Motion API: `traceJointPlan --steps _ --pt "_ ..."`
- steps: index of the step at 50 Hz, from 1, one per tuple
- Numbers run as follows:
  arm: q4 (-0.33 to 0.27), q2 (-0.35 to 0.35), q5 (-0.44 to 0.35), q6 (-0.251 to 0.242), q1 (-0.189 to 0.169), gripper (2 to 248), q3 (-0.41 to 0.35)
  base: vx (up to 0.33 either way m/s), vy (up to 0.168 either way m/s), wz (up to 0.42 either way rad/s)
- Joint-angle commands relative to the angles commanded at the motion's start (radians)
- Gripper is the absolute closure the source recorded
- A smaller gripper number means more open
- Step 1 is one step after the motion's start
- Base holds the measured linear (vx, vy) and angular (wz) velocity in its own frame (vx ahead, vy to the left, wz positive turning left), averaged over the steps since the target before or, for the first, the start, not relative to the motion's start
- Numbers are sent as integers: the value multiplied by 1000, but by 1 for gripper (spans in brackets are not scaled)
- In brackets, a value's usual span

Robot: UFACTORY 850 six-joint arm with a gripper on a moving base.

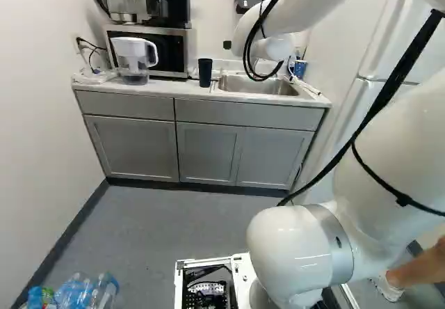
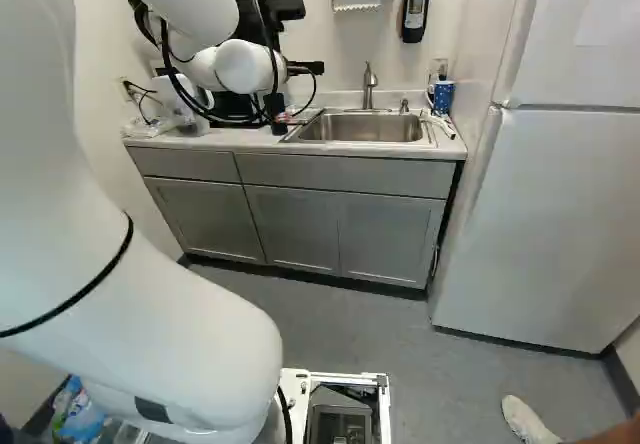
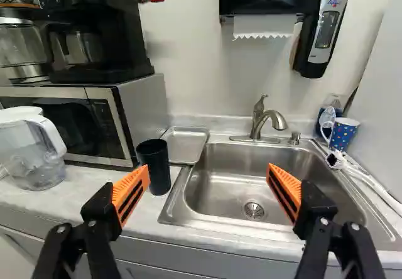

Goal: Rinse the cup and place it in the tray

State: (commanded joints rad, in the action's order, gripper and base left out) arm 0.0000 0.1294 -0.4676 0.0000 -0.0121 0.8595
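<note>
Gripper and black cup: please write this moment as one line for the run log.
gripper: open, pointed toward sink | black cup: upright on counter, near tray, not held | tray: no cup inside

Two farther views, one near, all facing the sink [image 3: 251, 158]
Both base views look down from behind the arm [image 1: 292, 253], sharing the cabinets [image 1: 135, 145]; the wrist view looks closely over the counter [image 3: 81, 185].

Sink [image 3: 251, 156]: open from above | faucet [image 3: 258, 119]: obstacle, sink's rear | tray [image 3: 185, 144]: open from above | black cup [image 3: 154, 166]: obstacle, tray's near corner | microwave [image 3: 143, 103]: wall-like obstacle beside tray
</note>
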Motion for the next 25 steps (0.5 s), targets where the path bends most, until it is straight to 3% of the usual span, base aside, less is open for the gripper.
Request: traceJointPlan --steps 25 --pt "0 0 0 0 0 3 0 68 -26 4"
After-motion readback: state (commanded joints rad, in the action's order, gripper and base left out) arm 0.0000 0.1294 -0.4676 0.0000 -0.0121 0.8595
